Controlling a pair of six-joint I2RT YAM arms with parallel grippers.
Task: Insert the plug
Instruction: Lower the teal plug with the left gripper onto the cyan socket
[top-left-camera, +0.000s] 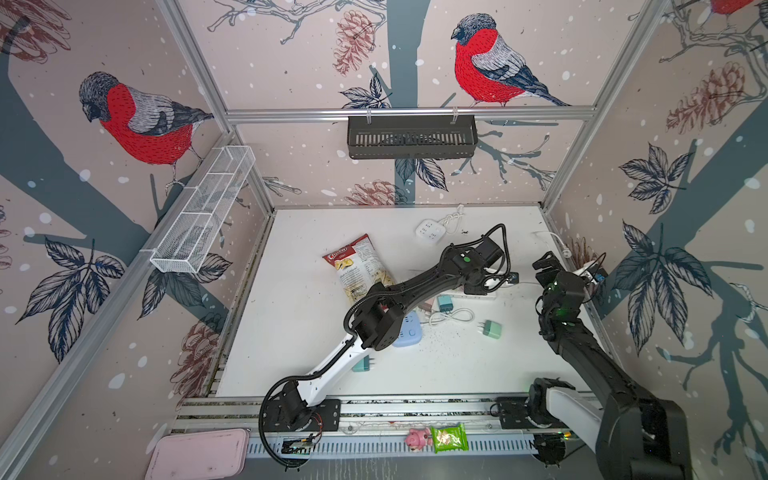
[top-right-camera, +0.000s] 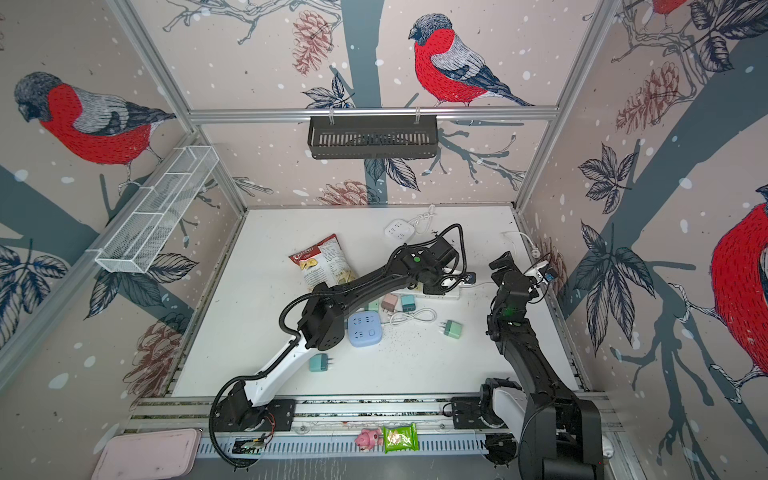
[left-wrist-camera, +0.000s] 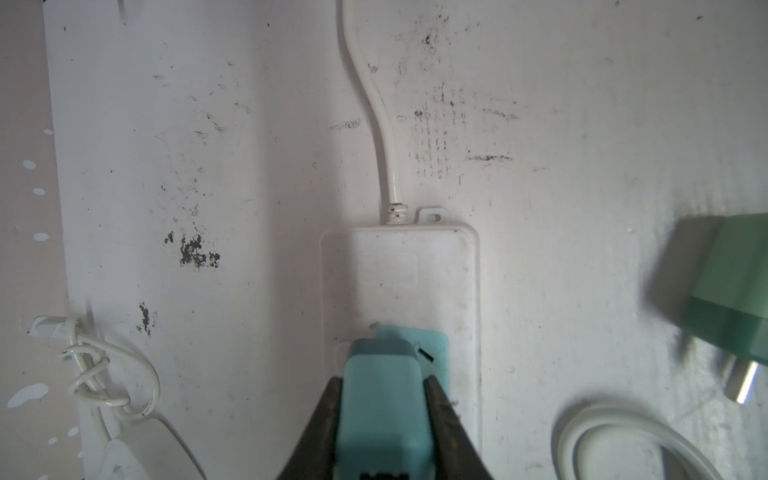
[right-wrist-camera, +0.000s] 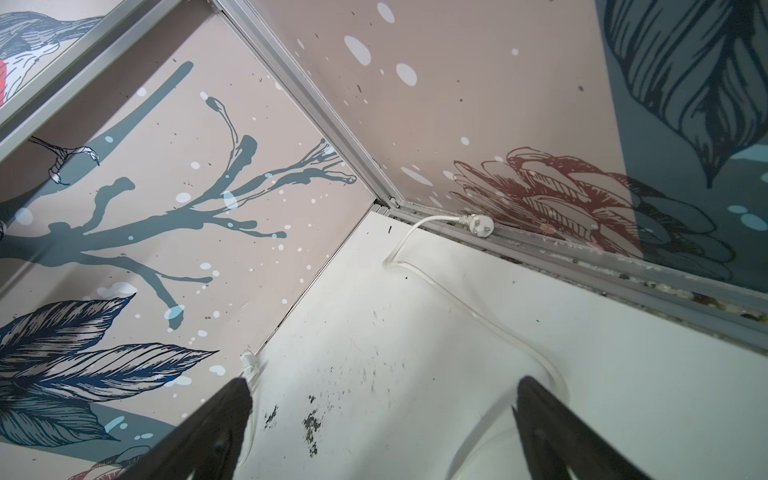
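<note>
Nearest the front edge of the desk (top-right-camera: 415, 374), a loose teal adapter (top-right-camera: 320, 363) lay just beside my left arm (top-right-camera: 282, 365). Further in sat a blue socket cube (top-right-camera: 365, 328) and a green adapter (top-left-camera: 490, 329). Past those, the left gripper (left-wrist-camera: 383, 380) was clamped narrow on the teal plug (left-wrist-camera: 380, 415), directly over the white power strip (left-wrist-camera: 399, 270). Only the left wrist view showed that grip; in both top views the arm covered it. The plug sat against the strip's teal socket face, but I could not tell whether its prongs were in. By the right edge, the right gripper (right-wrist-camera: 384, 392) stood wide with nothing between its jaws. That was plain only in the right wrist view, which also caught a white corded plug (right-wrist-camera: 478, 224) near the far right corner.
</note>
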